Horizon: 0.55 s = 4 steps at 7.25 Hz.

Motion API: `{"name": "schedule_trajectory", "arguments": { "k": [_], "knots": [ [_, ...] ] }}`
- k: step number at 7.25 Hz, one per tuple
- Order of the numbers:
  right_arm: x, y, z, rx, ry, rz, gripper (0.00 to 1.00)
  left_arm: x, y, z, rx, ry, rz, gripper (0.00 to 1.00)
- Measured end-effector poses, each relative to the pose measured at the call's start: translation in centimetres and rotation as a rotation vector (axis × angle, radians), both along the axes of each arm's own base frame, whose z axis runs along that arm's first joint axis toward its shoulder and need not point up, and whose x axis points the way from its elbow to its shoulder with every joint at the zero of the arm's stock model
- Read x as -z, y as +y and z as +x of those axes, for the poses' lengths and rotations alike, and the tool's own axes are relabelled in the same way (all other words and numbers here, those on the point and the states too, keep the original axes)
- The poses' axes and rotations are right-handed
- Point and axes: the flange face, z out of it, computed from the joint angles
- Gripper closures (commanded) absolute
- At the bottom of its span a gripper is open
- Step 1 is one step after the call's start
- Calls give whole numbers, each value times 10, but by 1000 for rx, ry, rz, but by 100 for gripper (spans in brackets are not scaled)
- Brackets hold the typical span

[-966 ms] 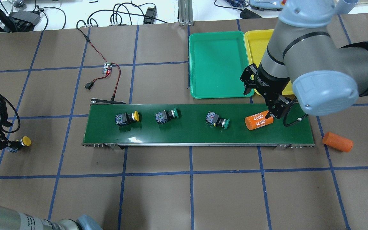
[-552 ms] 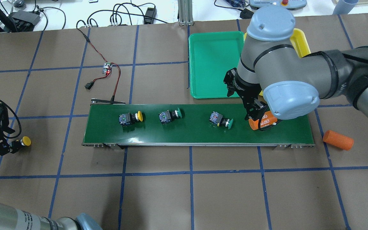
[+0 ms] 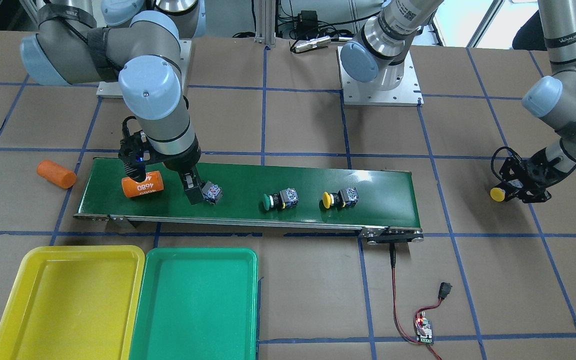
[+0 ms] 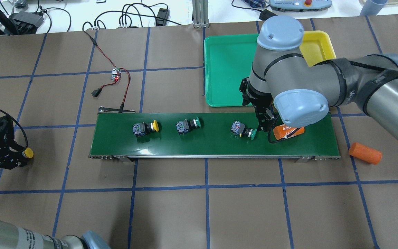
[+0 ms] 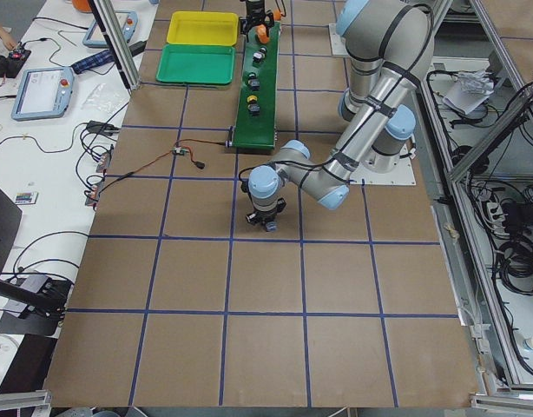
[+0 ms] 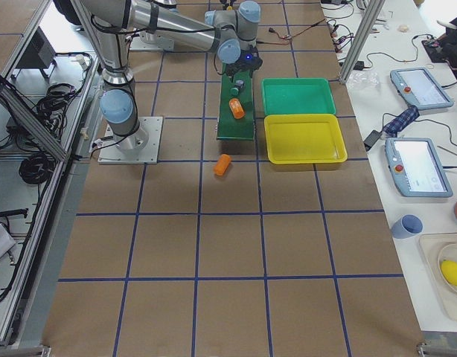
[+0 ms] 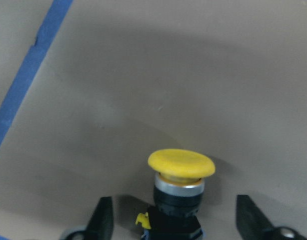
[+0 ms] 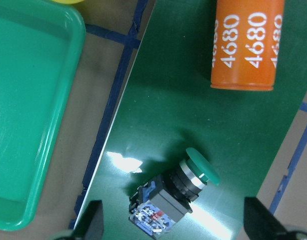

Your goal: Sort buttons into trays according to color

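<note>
Three buttons lie on the dark-green conveyor belt (image 4: 212, 145): a yellow one (image 4: 145, 128), a green one (image 4: 187, 125) and a second green one (image 4: 243, 130). My right gripper (image 4: 262, 125) is open and hangs just over that second green button (image 8: 178, 192), with a finger on each side of it in the right wrist view. A fourth button, yellow (image 4: 28, 152), lies on the table at the far left. My left gripper (image 4: 14, 157) is open with its fingers (image 7: 101, 220) either side of that button's body (image 7: 176, 200), apart from it. The green tray (image 4: 226, 69) and the yellow tray (image 4: 318, 48) are empty beyond the belt.
An orange cylinder marked 4680 (image 4: 288, 132) lies on the belt just right of my right gripper. A second orange cylinder (image 4: 365, 152) lies on the table off the belt's right end. A small circuit board with red-black wires (image 4: 116, 74) lies behind the belt's left end.
My right arm has swung left from the orange cylinder to above the rightmost green button. The belt's buttons have drifted right. My left gripper has moved in around the yellow button.
</note>
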Motion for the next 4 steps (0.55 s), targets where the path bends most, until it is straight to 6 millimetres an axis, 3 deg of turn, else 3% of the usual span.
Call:
{"name": "schedule_trajectory", "arguments": {
  "k": [1, 2, 4],
  "knots": [
    [11, 0, -1, 17, 4, 15, 0, -20, -9, -10, -2, -26, -21, 100],
    [24, 2, -2, 29, 6, 23, 0, -48, -28, -46, 30, -51, -49, 100],
    [44, 9, -7, 43, 8, 24, 0, -98, -57, -169, 154, -70, -88, 100]
  ]
}}
